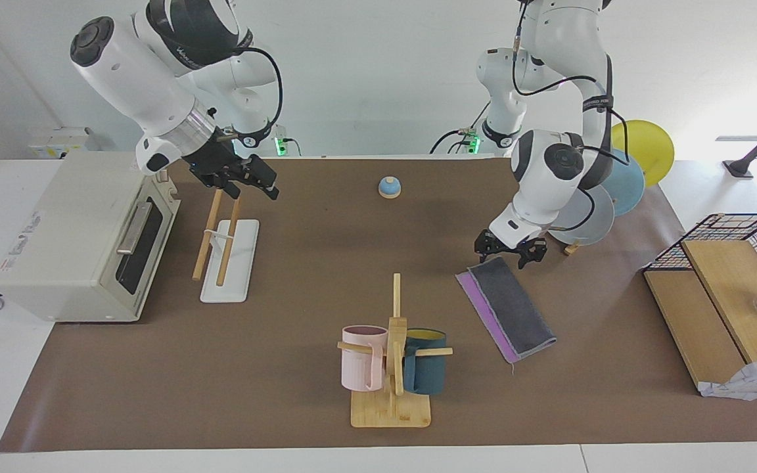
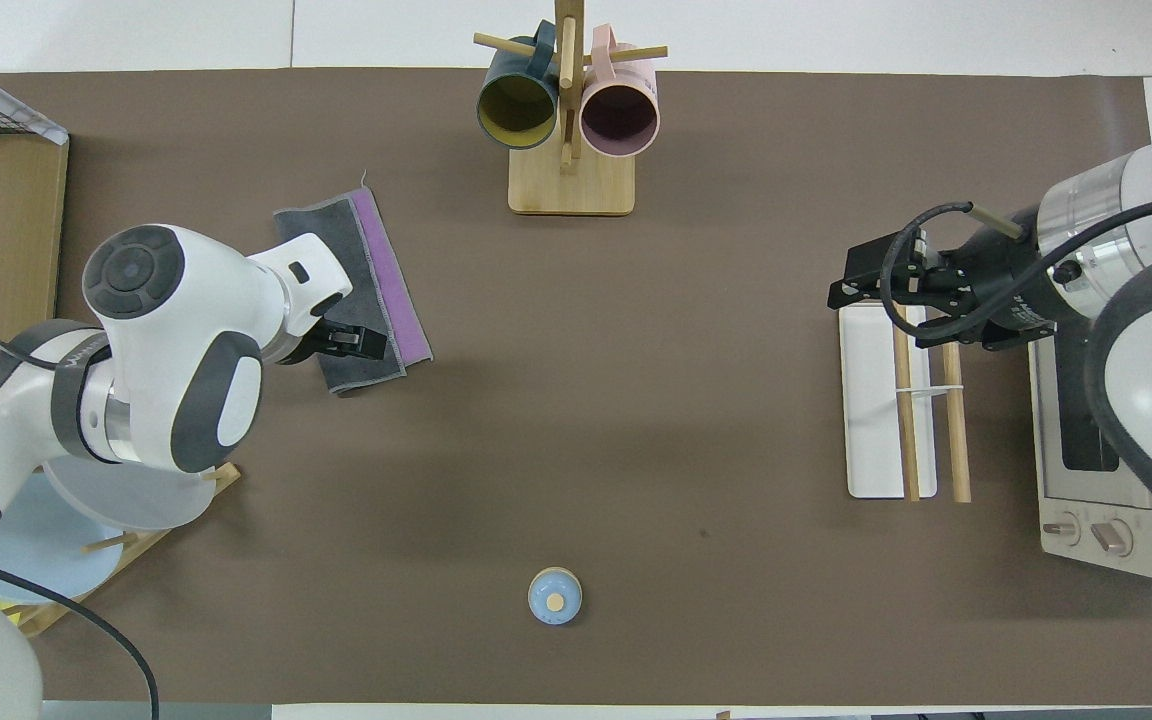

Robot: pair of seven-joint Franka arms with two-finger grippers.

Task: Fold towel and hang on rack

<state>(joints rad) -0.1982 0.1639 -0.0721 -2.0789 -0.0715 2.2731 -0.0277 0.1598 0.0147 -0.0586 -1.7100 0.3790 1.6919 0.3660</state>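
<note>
The towel (image 1: 513, 309) lies folded on the brown mat, dark grey face up with a purple strip along one long edge. In the overhead view the left arm hides part of the towel (image 2: 391, 270). My left gripper (image 1: 508, 254) is open and empty, just over the towel's edge nearest the robots; it also shows in the overhead view (image 2: 356, 342). The rack (image 1: 230, 263) stands beside the toaster oven, two wooden rods on a white base (image 2: 871, 420). My right gripper (image 1: 250, 190) is open and empty over the rods' raised tips (image 2: 861, 290).
A mug tree (image 1: 395, 355) with pink and dark blue mugs stands farther from the robots than the towel. A toaster oven (image 1: 83, 236) is at the right arm's end. A plate stand (image 1: 615, 184) and a wire basket on wooden boards (image 1: 727, 282) are at the left arm's end. A small blue bell (image 1: 389, 188) sits near the robots.
</note>
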